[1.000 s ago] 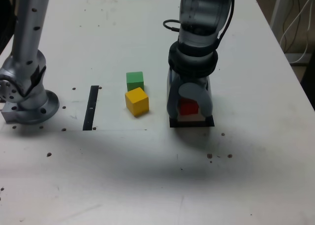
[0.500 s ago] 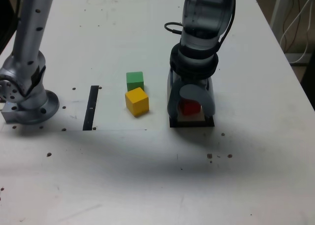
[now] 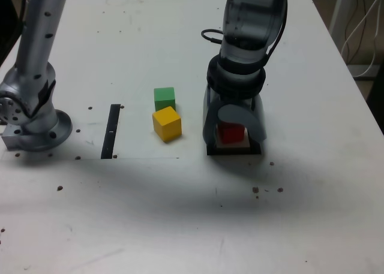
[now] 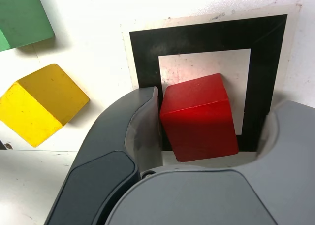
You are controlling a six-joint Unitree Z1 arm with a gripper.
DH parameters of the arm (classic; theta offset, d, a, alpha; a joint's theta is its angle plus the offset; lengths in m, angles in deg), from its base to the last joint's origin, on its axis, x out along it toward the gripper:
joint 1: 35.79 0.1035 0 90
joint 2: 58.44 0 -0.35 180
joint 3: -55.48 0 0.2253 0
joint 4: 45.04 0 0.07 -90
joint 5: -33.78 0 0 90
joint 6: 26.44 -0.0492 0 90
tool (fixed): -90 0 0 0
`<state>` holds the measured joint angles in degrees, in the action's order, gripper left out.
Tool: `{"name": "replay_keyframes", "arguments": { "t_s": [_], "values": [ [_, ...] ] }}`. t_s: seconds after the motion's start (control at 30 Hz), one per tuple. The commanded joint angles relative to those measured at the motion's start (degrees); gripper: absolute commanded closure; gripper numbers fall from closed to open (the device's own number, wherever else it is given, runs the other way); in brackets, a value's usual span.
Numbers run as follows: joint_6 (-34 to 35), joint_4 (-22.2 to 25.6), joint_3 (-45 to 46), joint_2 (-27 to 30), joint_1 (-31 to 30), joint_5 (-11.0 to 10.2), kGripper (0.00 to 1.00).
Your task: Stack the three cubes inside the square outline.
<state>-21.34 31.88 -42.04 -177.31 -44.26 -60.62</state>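
A white table (image 3: 150, 226) speckled with small dark marks, white cables (image 3: 363, 28) hanging beyond its edge.

first cube (image 3: 231, 132): set inside the square outline (image 3: 211, 149), between the pincer (image 3: 234, 125) jaws.
second cube (image 3: 167, 123): on the surface (image 3: 180, 214), at the exterior view's left of the outline.
third cube (image 3: 164, 98): just behind the second cube.
strip (image 3: 111, 131): further to the exterior view's left.

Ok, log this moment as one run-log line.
phase: release | gripper: open around red cube | red cube: in outline | yellow cube, green cube: outside outline, unstacked
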Motion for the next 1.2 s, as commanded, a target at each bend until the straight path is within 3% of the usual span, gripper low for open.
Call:
{"name": "replay_keyframes", "arguments": {
  "t_s": [0.0,0.4,0.77,0.97,1.17],
  "values": [
    [-0.11,0.11,0.04,0.06,0.12,-0.04,0.02],
    [0.70,4.15,2.23,8.73,-0.07,-0.50,0.00],
    [10.77,4.88,11.56,18.16,-1.63,2.70,0.00],
    [14.88,3.08,17.17,19.46,-1.36,4.11,0.01],
    [16.36,-2.49,23.07,19.39,-0.06,4.42,0.02]
  ]
}}
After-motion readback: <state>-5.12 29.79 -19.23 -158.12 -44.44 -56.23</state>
